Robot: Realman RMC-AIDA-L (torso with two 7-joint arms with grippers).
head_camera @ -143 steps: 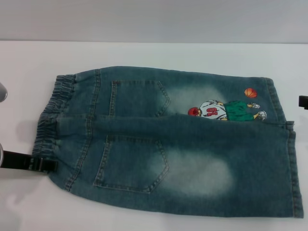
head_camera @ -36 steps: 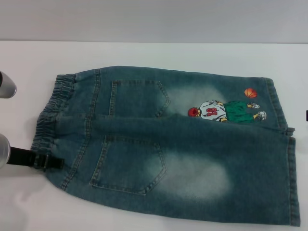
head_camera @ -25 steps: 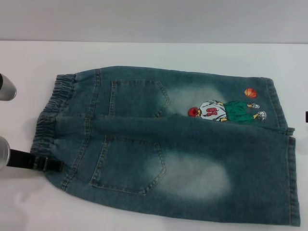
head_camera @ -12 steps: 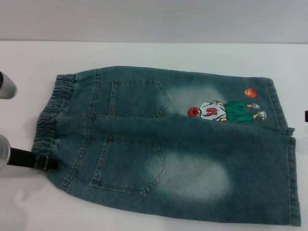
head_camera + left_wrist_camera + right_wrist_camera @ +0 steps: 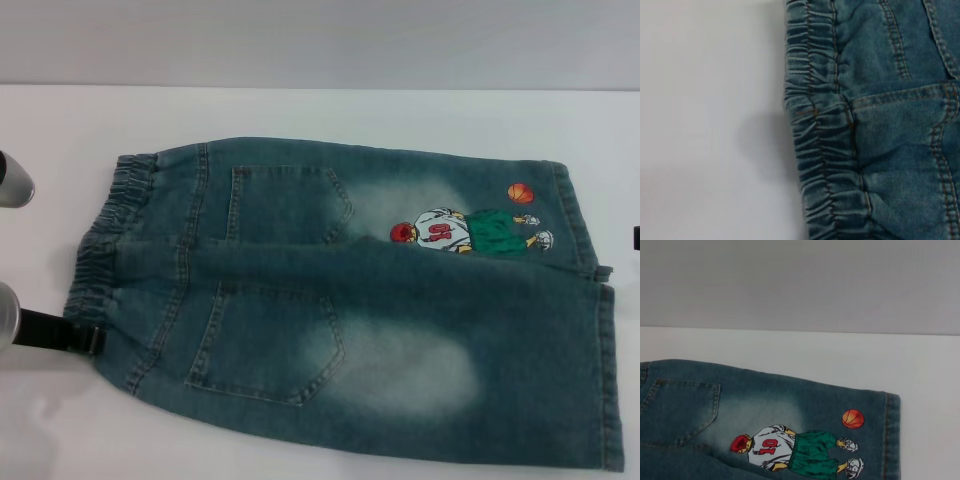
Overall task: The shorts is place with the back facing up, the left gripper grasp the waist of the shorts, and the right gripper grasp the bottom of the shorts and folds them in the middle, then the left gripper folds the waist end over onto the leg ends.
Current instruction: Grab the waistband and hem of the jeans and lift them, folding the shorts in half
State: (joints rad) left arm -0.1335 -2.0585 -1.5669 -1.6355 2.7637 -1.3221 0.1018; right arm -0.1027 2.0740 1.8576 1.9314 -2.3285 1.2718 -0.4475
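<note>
Faded blue denim shorts (image 5: 350,300) laid flat on white table (image 5: 300,110), back up, near leg folded over far one. Gathered, ruffled waist (image 5: 105,240) at left; straight-hemmed bottom (image 5: 600,360) at right. Left gripper (image 5: 85,338) at waist's near corner; grip not discernible. Right gripper (image 5: 636,238) barely visible at right edge. Elastic ribbing (image 5: 820,150) resolved by both head and left wrist views; print (image 5: 800,450) with orange ball (image 5: 853,418) by both head and right wrist views.
</note>
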